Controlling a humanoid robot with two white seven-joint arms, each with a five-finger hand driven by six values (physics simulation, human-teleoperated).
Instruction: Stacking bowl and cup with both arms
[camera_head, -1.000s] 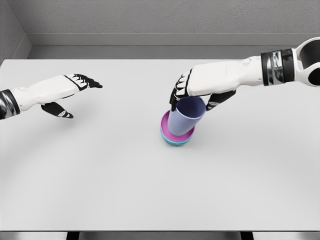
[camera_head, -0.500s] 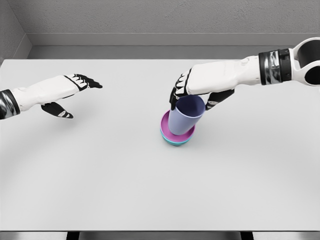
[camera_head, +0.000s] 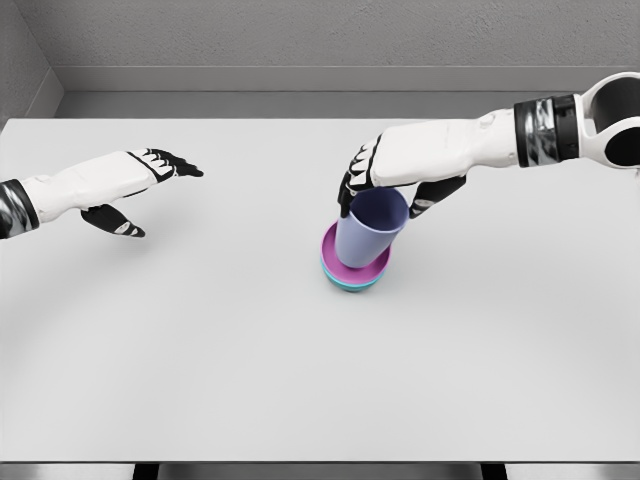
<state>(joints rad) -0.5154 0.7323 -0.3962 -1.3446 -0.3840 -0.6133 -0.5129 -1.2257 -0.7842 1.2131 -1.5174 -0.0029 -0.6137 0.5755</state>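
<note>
The right hand (camera_head: 385, 180) is curled over the rim of the lavender cup (camera_head: 369, 228), fingers on its far side and thumb on the near right, clamped on it. The cup tilts and sits inside the pink bowl (camera_head: 354, 262), which nests in a teal bowl (camera_head: 352, 283) near the middle of the white table (camera_head: 300, 380). Broad bare surface lies all around. The left hand (camera_head: 135, 185) hovers well apart at the left, fingers extended, holding nothing.
</note>
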